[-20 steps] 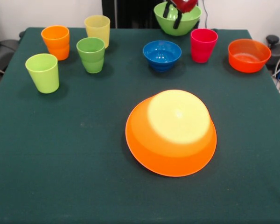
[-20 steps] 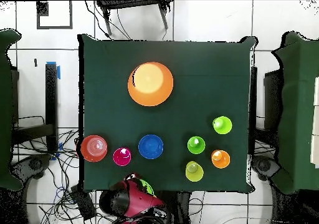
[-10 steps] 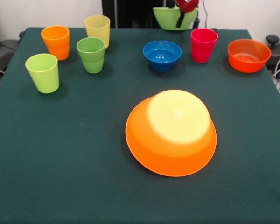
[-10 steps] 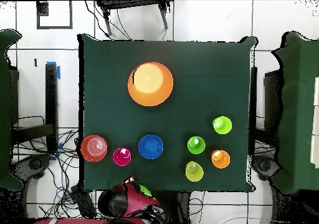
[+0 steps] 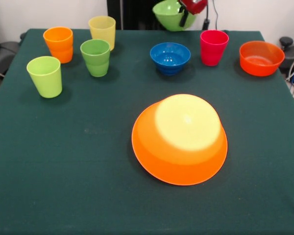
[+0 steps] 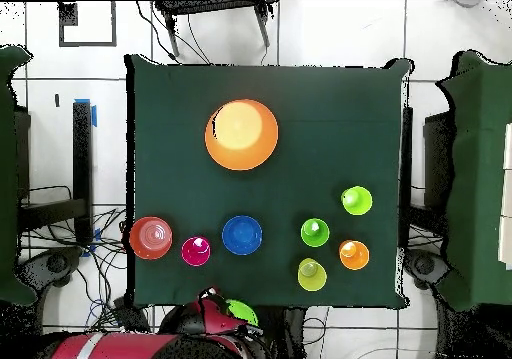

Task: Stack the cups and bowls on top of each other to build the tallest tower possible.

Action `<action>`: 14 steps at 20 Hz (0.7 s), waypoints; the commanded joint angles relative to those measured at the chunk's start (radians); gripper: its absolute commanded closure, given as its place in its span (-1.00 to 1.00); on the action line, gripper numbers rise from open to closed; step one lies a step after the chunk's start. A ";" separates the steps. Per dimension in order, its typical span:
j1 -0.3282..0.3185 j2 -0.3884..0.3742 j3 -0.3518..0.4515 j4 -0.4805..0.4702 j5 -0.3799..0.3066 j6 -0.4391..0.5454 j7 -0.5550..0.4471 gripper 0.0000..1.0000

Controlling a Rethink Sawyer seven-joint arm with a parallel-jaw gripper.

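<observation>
My gripper (image 5: 185, 15) is shut on the rim of the light green bowl (image 5: 168, 13), which hangs tilted above the table's far edge; from above, the bowl (image 6: 240, 312) sits just off the table beside the gripper (image 6: 214, 309). The large orange bowl (image 5: 179, 139) lies upside down mid-table. A blue bowl (image 5: 170, 57), a red-pink cup (image 5: 213, 47) and a red-orange bowl (image 5: 261, 58) stand in a row. The orange (image 5: 59, 44), pale yellow (image 5: 102, 31), green (image 5: 95, 57) and lime (image 5: 44, 76) cups cluster at the left. No tower shows.
A dark green cloth (image 5: 63, 161) covers the table. In the overhead view, cables (image 6: 95, 275) trail on the tiled floor beside the table and other green-covered tables (image 6: 475, 175) stand at the sides.
The gripper has lifted the light green bowl off the table's far edge, carried it leftward in the front view and tilted it. The other pieces have not moved.
</observation>
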 commanded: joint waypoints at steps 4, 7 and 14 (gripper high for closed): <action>-0.022 -0.111 0.022 -0.120 -0.022 0.081 0.056 1.00; -0.041 -0.188 0.011 -0.147 -0.057 0.208 -0.018 1.00; 0.026 -0.299 -0.111 -0.282 -0.147 0.415 -0.136 1.00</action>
